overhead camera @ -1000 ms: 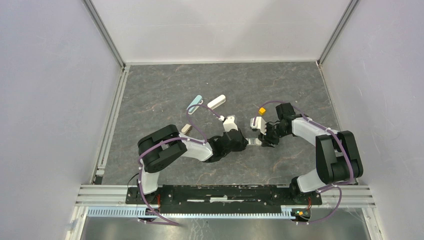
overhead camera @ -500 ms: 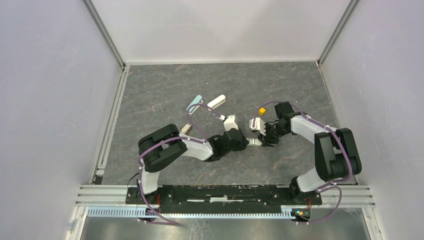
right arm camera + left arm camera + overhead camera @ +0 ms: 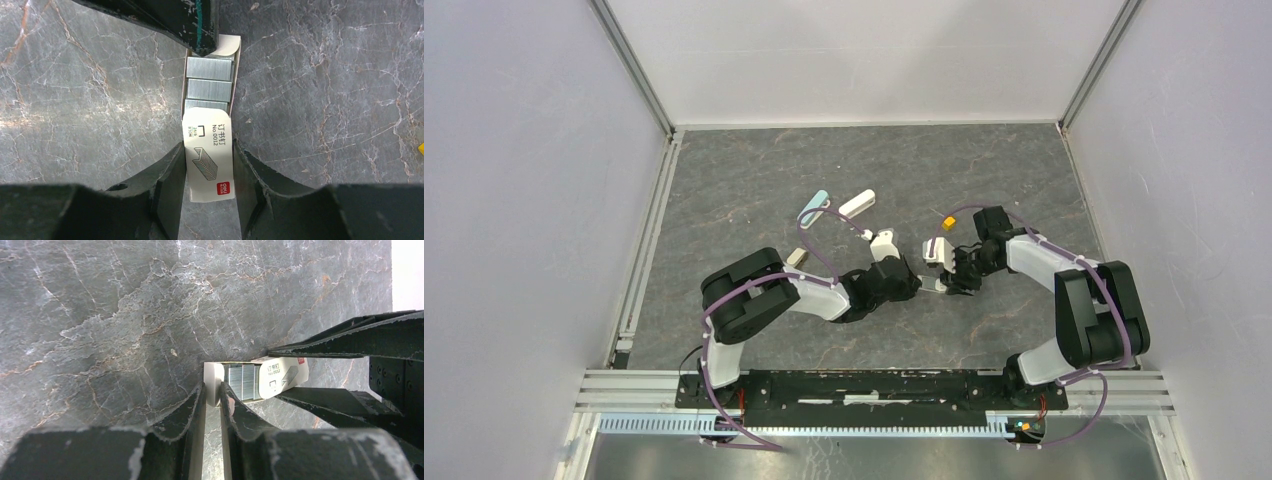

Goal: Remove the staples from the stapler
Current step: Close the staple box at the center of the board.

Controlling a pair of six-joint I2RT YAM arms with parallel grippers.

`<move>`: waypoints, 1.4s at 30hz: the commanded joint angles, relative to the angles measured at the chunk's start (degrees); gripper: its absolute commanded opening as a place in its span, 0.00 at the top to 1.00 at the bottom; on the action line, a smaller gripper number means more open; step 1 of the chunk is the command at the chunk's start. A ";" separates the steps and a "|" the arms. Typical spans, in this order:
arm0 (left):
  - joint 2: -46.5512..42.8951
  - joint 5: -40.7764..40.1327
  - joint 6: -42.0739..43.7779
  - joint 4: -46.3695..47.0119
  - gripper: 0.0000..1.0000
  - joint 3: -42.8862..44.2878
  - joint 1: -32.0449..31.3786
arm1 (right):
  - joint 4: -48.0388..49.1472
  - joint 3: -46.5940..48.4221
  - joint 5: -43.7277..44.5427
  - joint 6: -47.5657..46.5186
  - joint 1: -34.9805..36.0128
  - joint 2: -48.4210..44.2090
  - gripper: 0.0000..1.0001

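A white cardboard staple box [image 3: 208,165] hangs between my two grippers just above the mat. My right gripper [image 3: 208,160] is shut on its printed outer sleeve [image 3: 282,376]. The inner tray [image 3: 210,75] is slid partly out, showing silvery refill blocks [image 3: 242,382]. My left gripper [image 3: 212,390] is shut on the tray's white end flap [image 3: 214,382]. In the top view the left gripper [image 3: 914,284] and the right gripper [image 3: 948,281] almost meet at the mat's middle. A teal oblong item [image 3: 814,208] and a white one [image 3: 857,203] lie farther back; which one is the stapler I cannot tell. Its own staples are hidden.
A small beige piece [image 3: 796,257] lies beside the left arm's elbow. A small yellow block [image 3: 947,224] sits on the mat behind the right wrist. An aluminium rail [image 3: 646,240] borders the mat's left side, and white walls enclose it.
The right gripper has shifted a little left toward the left gripper, and less of the silvery tray shows between them. The left arm has barely moved.
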 commanded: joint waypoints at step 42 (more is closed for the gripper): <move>3.88 0.20 -6.99 0.46 0.78 -0.06 -0.07 | -0.87 3.16 -6.39 18.22 -9.38 -8.69 0.26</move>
